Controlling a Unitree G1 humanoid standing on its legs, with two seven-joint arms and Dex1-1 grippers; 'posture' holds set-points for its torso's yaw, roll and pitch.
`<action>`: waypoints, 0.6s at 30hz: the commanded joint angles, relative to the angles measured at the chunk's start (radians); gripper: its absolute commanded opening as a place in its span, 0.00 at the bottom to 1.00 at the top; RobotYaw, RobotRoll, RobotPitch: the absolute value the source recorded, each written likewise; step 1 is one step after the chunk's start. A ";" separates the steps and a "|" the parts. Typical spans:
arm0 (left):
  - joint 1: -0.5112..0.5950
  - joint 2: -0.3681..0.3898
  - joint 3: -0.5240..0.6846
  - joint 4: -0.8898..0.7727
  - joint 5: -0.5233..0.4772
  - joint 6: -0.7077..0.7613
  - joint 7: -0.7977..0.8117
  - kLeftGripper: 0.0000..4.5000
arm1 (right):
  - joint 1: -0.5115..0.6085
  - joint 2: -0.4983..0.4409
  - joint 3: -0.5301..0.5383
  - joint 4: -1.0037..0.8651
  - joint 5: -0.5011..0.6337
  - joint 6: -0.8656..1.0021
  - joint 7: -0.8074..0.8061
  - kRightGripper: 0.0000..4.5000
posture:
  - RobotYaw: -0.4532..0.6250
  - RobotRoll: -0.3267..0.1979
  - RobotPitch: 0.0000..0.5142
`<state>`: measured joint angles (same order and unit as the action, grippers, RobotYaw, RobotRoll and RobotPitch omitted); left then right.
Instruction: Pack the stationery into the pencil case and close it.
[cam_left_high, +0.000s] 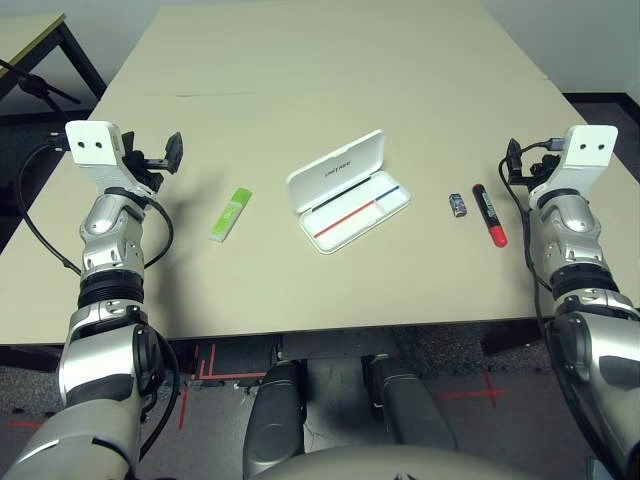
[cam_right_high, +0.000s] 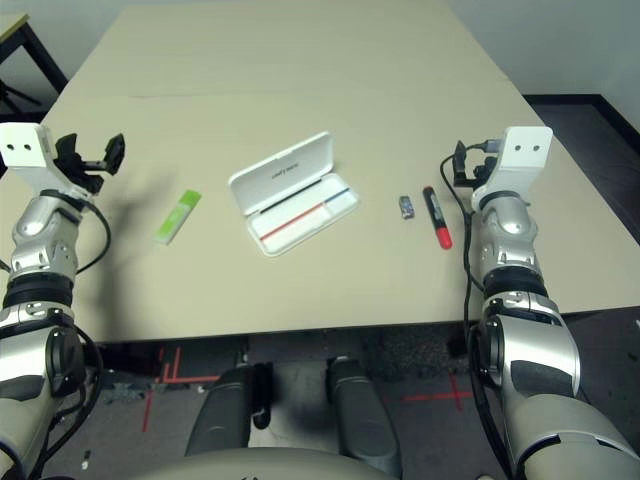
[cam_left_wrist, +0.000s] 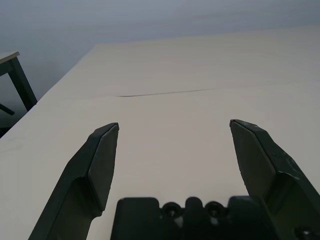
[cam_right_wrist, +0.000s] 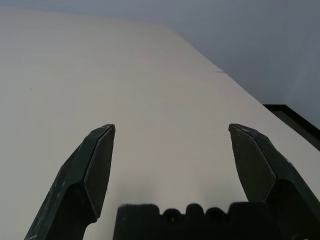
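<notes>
Pencil case (cam_left_high: 349, 205) between marker and block.Pencil case (cam_left_high: 360, 212) between marker (cam_left_high: 231, 214) and block (cam_left_high: 457, 205)

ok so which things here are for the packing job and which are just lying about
For the job:
- case, lid open
- green marker
- red marker
- small block

Just there:
- table
- side table

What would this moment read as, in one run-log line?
case open, pencil inside | marker, block, red pen on table | left gripper, right gripper open, empty
</notes>
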<state>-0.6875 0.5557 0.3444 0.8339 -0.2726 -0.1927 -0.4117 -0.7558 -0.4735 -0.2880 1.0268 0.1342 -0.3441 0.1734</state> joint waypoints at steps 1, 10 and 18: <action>0.012 0.009 0.009 -0.001 0.002 0.003 0.004 0.99 | -0.013 -0.006 -0.002 0.020 0.000 0.003 -0.002 1.00 | 0.36 0.62 0.29; 0.011 0.002 0.009 0.010 0.002 -0.003 0.004 0.99 | -0.010 -0.012 -0.004 0.019 0.000 0.000 0.003 1.00 | 0.34 0.62 0.29; 0.004 0.002 -0.007 -0.017 -0.001 0.009 -0.038 0.99 | 0.001 -0.051 0.007 -0.012 0.015 0.027 0.128 1.00 | 0.33 0.62 0.29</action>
<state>-0.6876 0.5553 0.3446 0.8342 -0.2728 -0.1927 -0.4287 -0.7661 -0.5090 -0.2872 1.0271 0.1388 -0.3384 0.2524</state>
